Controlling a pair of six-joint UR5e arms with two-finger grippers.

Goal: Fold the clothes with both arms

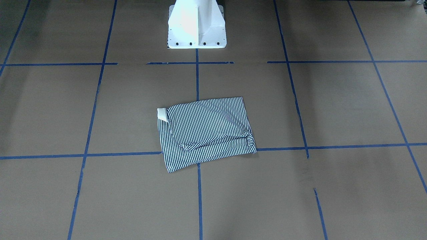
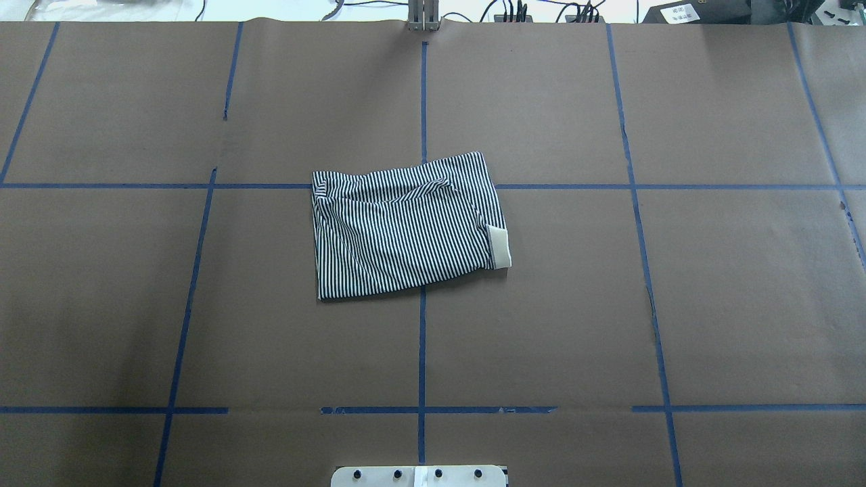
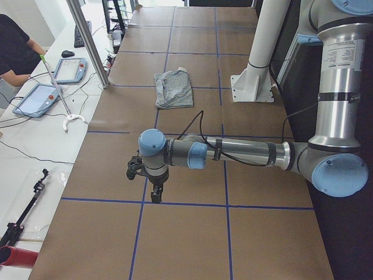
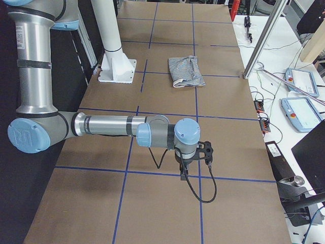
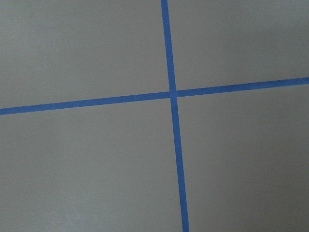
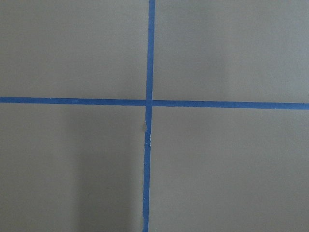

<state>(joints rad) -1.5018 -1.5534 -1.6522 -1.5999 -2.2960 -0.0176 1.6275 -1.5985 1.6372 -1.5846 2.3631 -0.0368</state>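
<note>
The left gripper [image 3: 155,197] hangs over the brown table [image 3: 192,233] near its left end, pointing down at a crossing of blue tape lines [image 5: 171,93]. Whether its fingers are spread or pressed together cannot be told. The right gripper [image 4: 183,174] hangs the same way near the right end, its state equally unclear. Farther in, the folded striped shirt [image 2: 406,230] lies flat mid-table, well apart from both grippers, with its cream collar [image 2: 499,247] toward the right end.

The shirt [image 2: 406,226] lies at the middle of the table [image 2: 676,304], before the base [image 1: 196,30]. The left gripper [image 3: 156,195] hangs over the table's left end and the right gripper [image 4: 184,173] over its right end, both well apart from the shirt.
</note>
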